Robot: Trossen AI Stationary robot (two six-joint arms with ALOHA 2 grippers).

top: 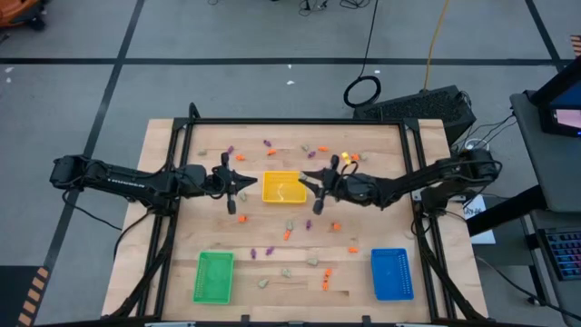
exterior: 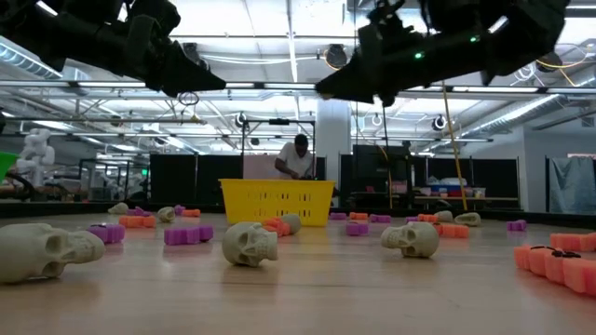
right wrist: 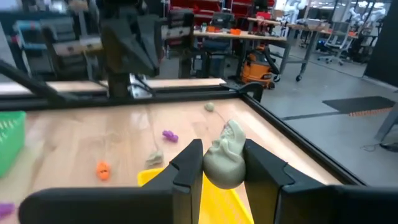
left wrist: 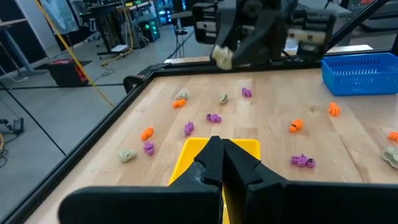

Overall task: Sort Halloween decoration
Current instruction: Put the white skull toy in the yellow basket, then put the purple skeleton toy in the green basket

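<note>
Jaws: right gripper (right wrist: 222,163) clamped on pale skull (right wrist: 225,163), left gripper (left wrist: 219,155) together | step: drop-off above yellow tray (top: 282,187), centre frame | next: you release.

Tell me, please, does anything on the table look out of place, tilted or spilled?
Nothing is damaged or spilled. The small orange, purple and beige plastic trinkets lie scattered on the wooden table, as unsorted pieces would. The right end effector holds a beige skull above the yellow rectangular tray; the left end effector is shut, empty.
</note>
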